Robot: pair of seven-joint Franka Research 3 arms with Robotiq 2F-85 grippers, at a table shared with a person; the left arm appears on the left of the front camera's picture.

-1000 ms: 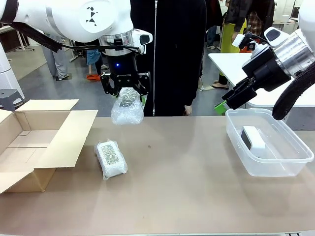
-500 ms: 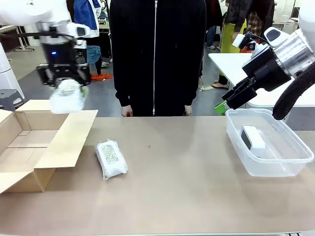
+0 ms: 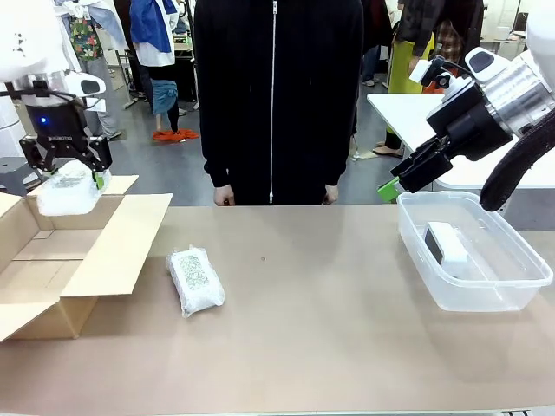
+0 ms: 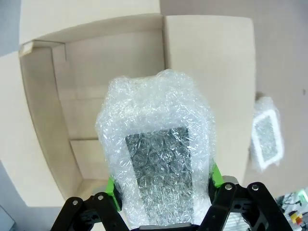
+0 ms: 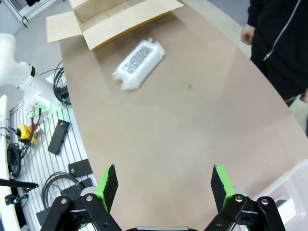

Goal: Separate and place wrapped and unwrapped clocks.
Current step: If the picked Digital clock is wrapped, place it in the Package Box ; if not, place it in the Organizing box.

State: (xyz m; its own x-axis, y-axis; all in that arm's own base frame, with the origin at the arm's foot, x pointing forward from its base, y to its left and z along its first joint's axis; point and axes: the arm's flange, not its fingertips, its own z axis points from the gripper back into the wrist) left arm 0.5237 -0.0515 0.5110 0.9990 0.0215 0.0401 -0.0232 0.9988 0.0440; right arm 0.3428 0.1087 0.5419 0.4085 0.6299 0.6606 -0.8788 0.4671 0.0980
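My left gripper is shut on a bubble-wrapped clock and holds it above the open brown cardboard box. A second wrapped clock lies on the table to the right of the box, grey panel up; it is also at the edge of the left wrist view. The bare white clock rests inside the clear plastic tub. My right gripper hangs open and empty above the tub's far-left corner.
A person in a black jacket stands at the far side, with hands at the table edge. The box's flaps spread out over the table on the left.
My left gripper has carried the wrapped clock leftward from above the table's middle-left and now holds it over the cardboard box. The right arm has not moved.
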